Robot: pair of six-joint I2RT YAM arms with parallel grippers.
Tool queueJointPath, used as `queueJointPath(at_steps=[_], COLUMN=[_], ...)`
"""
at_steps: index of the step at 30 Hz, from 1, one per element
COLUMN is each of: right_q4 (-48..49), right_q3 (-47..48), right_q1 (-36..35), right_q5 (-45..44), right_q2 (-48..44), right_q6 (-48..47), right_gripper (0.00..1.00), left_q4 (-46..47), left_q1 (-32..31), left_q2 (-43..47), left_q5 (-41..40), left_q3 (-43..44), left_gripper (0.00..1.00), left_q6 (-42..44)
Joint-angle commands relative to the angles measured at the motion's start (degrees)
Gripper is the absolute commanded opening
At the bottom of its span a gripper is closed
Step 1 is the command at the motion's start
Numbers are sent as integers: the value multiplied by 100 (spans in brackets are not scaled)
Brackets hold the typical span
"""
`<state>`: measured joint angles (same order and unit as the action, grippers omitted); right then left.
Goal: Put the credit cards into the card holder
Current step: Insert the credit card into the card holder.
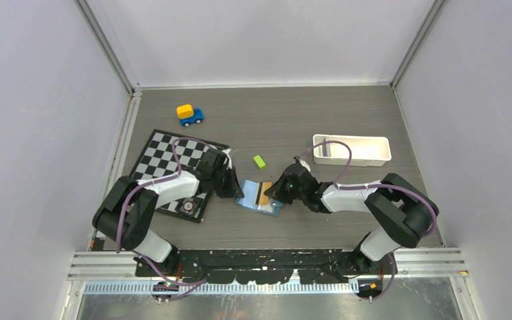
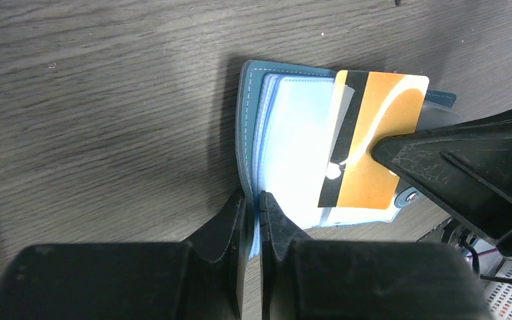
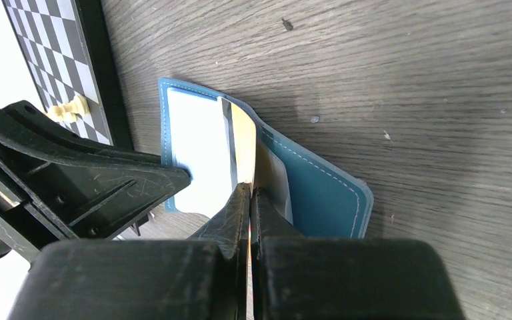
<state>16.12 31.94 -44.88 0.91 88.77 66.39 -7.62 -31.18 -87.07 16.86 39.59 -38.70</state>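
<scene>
The left pincer (image 2: 253, 205) is clamped on one edge of the open card holder (image 2: 293, 147), which lies flat in the middle of the desk (image 2: 107, 100), nearer its front edge. The right pincer (image 3: 249, 193) pinches a tan-gold credit card (image 2: 373, 127) over the holder's light-blue inside.

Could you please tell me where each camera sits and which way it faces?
Top external: above and behind the bases, looking down at the dark wood-grain table; both arms show.
Left wrist: facing down; left gripper pinches the teal-blue folding card holder.
Right wrist: facing down; right gripper grips the tan-gold credit card.
Shared: both wrist views show holder and card.
</scene>
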Motion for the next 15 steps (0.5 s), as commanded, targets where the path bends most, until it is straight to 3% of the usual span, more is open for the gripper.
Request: queueJointPath(at_steps=[1,15], right_q4=[-750,-587], right_q3=[-91,-187], right_q1=[-20,-81], right_q5=[-193,71], right_q2=[115,203], right_q6=[154,416], right_gripper=[0,0], left_q4=[-39,85], left_q1=[-46,-42], left_q2=[141,253], left_q5=[20,10], left_q3=[-150,-276], left_gripper=[8,8], left_q6=[-114,-318])
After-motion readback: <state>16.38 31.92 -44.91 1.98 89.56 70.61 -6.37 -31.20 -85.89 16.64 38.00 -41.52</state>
